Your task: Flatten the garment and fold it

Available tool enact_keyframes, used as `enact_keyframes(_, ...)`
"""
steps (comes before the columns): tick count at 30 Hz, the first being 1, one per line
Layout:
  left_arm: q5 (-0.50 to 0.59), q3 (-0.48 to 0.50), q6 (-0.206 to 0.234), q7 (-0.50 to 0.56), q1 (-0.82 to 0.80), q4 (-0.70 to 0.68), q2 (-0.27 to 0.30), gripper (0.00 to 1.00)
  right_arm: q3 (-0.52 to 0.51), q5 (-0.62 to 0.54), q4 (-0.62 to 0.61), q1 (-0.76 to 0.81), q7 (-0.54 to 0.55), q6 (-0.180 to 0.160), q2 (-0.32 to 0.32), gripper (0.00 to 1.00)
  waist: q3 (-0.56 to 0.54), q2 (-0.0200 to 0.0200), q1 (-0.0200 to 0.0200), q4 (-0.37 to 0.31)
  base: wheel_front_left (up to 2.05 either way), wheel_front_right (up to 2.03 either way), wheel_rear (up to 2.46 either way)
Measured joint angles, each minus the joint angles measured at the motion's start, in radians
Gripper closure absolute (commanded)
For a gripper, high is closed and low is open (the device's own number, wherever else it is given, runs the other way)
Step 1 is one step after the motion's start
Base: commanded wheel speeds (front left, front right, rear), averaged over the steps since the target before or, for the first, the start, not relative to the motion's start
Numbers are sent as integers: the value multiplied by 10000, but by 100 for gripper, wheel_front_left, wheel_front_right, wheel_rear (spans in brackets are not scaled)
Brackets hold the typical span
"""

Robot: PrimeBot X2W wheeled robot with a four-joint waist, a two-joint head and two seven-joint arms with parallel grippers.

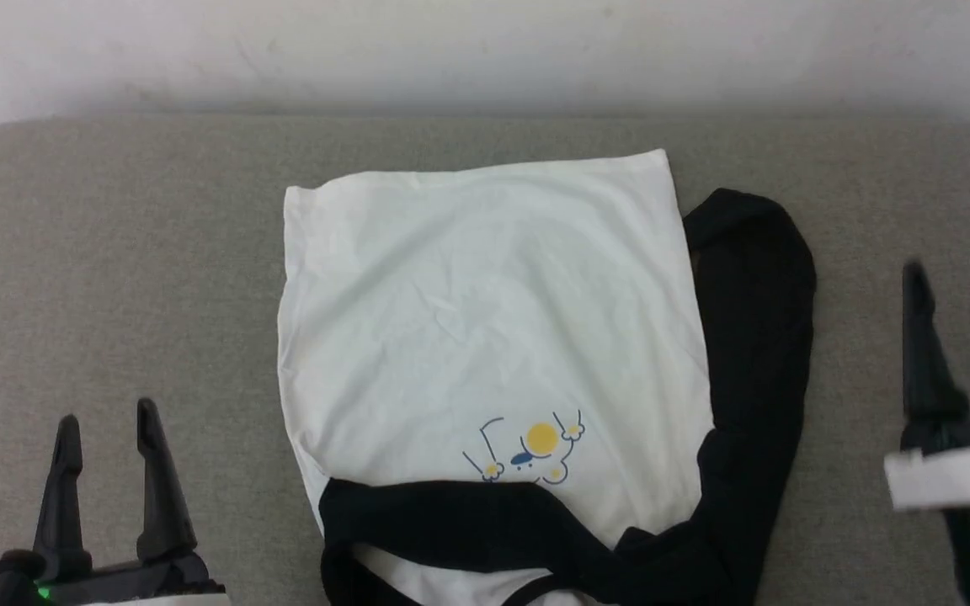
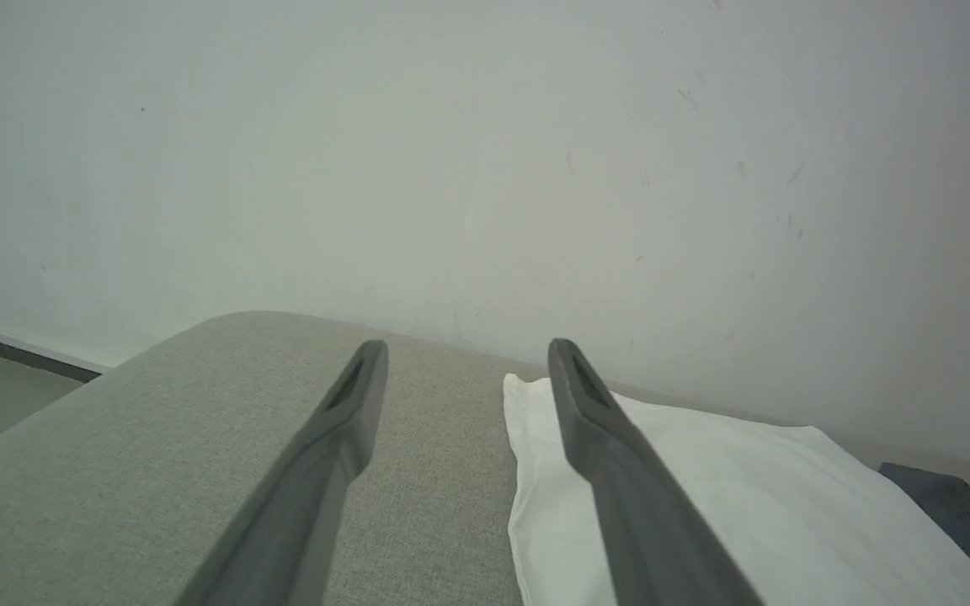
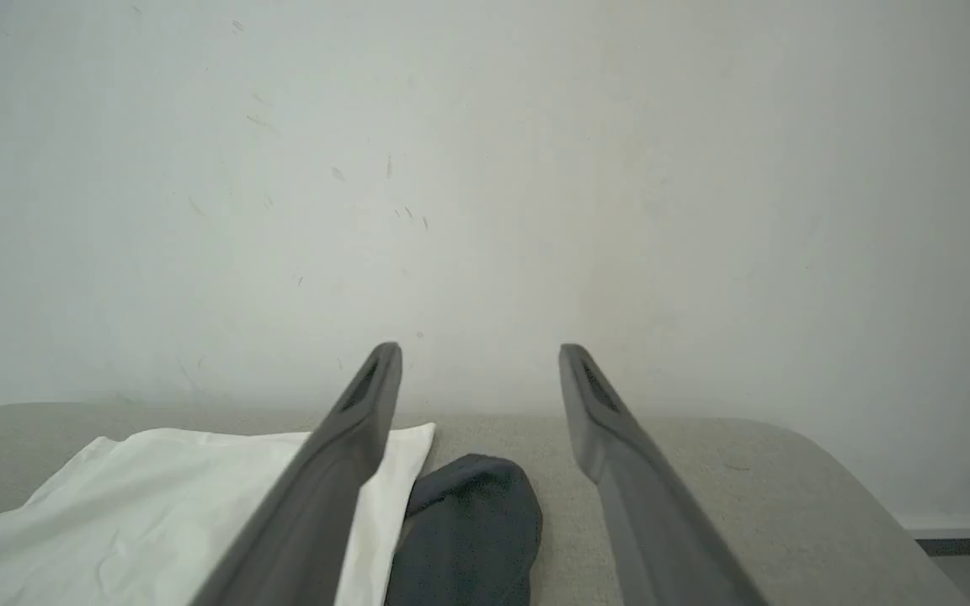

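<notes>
Garment [image 1: 485, 320]: lies on the padded surface between the two grippers. Its white body is spread nearly flat with light creases, and the straight hem end points away from them.
Print [image 1: 535, 446]: a small drawing with a yellow circle, upside down, on the end of the body nearer the grippers.
Black sleeve [image 1: 754, 337]: stretched along the body's edge on the right gripper's side.
Black fold [image 1: 451, 522]: dark cloth doubled across the white body just nearer than the print.
Left gripper [image 1: 108, 412]: fingers spread wide with nothing between them. It is off to the garment's side and apart from it.
Right gripper [image 1: 956, 266]: fingers spread wide, empty, clear of the black sleeve.
Left wrist view: the garment's white corner [image 2: 746, 488] lies beyond the right finger of the left gripper [image 2: 468, 345].
Right wrist view: white cloth [image 3: 157, 497] and the dark sleeve end lie ahead-left of the right gripper [image 3: 478, 347].
In between: bare grey fabric separates each gripper from the cloth.
Padded surface [image 1: 114, 252]: grey woven cover with rounded far corners.
Wall [image 1: 485, 50]: pale and scuffed, directly beyond the fingertips.
</notes>
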Motion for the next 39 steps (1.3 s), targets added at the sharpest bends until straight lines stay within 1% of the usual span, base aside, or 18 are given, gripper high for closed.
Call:
enact_keyframes(4,100,163,-405,0,-393,0,-280,0,117,-46,-401,-2079,1534,0,-399,0,508,0,1,19,0,0,0)
enact_keyframes(8,190,286,-784,0,-785,36,-548,0,215,221,-132,-4387,3459,0,-988,0,1070,0,2,77,0,0,0)
enact_keyframes(10,219,318,-968,0,-962,59,-667,0,230,299,286,-5381,4452,2,-1271,0,1352,0,2,132,0,0,0)
enact_keyframes(14,249,412,-1277,0,-1280,125,-895,0,153,508,1415,-6969,6447,2,-1440,0,1928,0,3,290,0,0,0)
enact_keyframes(19,291,502,-1645,0,-1635,240,-1108,0,-232,265,2656,-7921,8433,0,-1549,0,2596,0,3,552,0,0,0)
enact_keyframes(22,416,583,-1808,0,-1822,268,-1200,0,-240,-136,3112,-8067,9231,0,-1781,0,2933,0,2,730,0,0,0)
enact_keyframes(26,516,629,-2023,0,-2001,318,-1315,0,-130,-215,3394,-8038,10109,0,-1935,0,3304,0,2,964,0,0,0)
enact_keyframes(29,533,640,-2150,0,-2137,424,-1367,0,276,-297,3344,-7962,10253,0,-2343,0,3557,0,1,1105,0,0,0)
enact_keyframes(35,533,635,-2336,0,-2357,696,-1423,0,550,-280,3319,-7732,10496,0,-2782,0,3980,0,1,1319,0,0,0)
enact_keyframes(39,533,635,-2422,0,-2398,815,-1463,0,554,-190,3323,-7682,10598,0,-2964,0,4159,0,1,1437,0,0,0)
